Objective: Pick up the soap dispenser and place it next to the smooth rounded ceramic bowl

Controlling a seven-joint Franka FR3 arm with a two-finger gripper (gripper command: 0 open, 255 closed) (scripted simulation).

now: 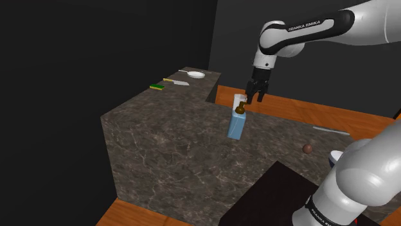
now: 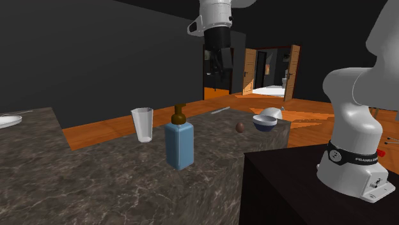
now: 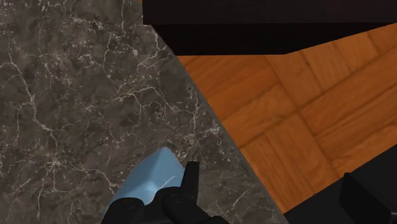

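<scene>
A blue soap dispenser [image 1: 235, 125] [image 2: 179, 146] with a brown pump stands upright on the dark marble counter [image 1: 167, 141]. My gripper [image 1: 255, 98] [image 2: 219, 64] hangs open above it, a little off toward the shoulder view's right, and holds nothing. In the wrist view the dispenser's blue body [image 3: 145, 186] lies just outside one of the fingers [image 3: 189, 181], not between them. The dark blue, white-rimmed bowl [image 2: 265, 121] [image 1: 335, 156] sits near the counter's end, partly hidden by the arm's base in the shoulder view.
A clear glass [image 2: 142, 124] [image 1: 238, 99] stands close behind the dispenser. A small brown ball [image 2: 240, 127] [image 1: 308, 148] lies near the bowl, with a knife [image 1: 331, 131] beyond it. A plate [image 1: 196, 74], another knife and a green sponge [image 1: 157, 86] lie at the far end. Wooden floor [image 3: 299, 108] borders the counter.
</scene>
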